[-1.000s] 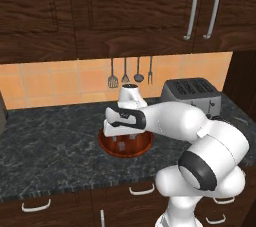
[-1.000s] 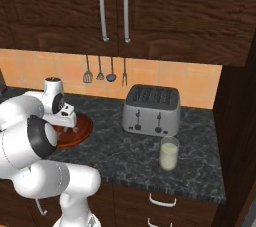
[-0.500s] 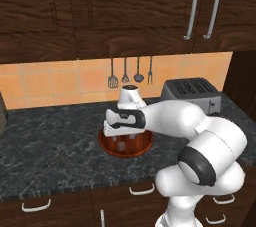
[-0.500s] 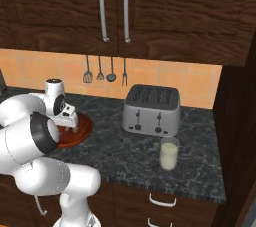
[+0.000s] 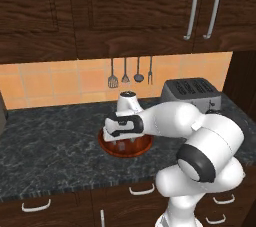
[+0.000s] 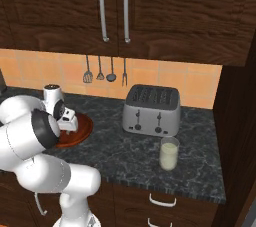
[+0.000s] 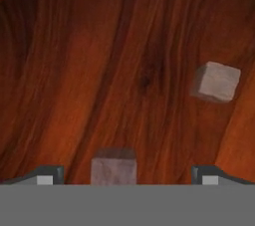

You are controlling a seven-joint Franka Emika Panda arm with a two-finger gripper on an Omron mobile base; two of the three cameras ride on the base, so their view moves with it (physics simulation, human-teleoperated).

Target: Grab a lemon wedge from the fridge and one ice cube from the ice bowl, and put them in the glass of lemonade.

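The reddish-brown wooden ice bowl [image 5: 107, 146] [image 6: 84, 130] [image 7: 124, 60] sits on the dark counter. My gripper [image 5: 123, 142] [image 6: 68, 128] [image 7: 127, 175] points down into it, open. One pale ice cube [image 7: 113, 166] lies on the bowl floor between the two fingertips [image 7: 50, 175], touching neither. Another ice cube [image 7: 216, 81] lies farther off to the right in the hand view. The glass of lemonade [image 6: 169, 153] stands on the counter in front of the toaster, well to the right of the bowl. The fridge and the lemon wedge are out of view.
A silver toaster [image 6: 151, 110] [image 5: 192, 93] stands against the tiled wall right of the bowl. Utensils [image 5: 131, 73] hang on the wall behind it. Dark upper cabinets [image 6: 115, 8] hang overhead. A dark side panel [image 6: 237, 121] closes the counter's right end.
The hand has sunk a little lower into the bowl. The jaws have stayed open, and the bowl and glass have not moved.
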